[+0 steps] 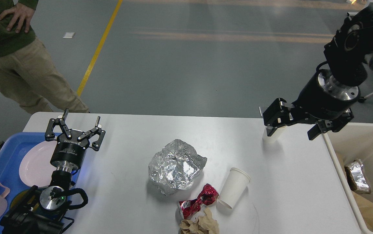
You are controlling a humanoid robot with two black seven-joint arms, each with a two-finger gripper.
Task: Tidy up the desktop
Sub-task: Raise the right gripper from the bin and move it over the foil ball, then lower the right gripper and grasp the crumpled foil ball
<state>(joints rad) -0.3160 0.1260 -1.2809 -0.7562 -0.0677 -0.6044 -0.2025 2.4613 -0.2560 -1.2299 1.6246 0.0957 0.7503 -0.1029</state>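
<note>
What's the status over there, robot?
Left gripper open, hovering over the blue tray. Right gripper open, empty, above the far paper cup. Desktop not tidy: foil, crushed can, tipped cup, brown paper. Nothing blocking.

Lighting: bright, even, overhead; soft short shadows under items on the desktop (134, 156); streaked glare on the grey floor (225, 35); glints on the foil (176, 165); focus sharp, right arm (345, 68) slightly blurred.

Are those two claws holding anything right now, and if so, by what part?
Nothing is held. The left gripper stands open and empty above the blue tray. The right gripper is open too, in front of a paper cup without gripping it.
</note>
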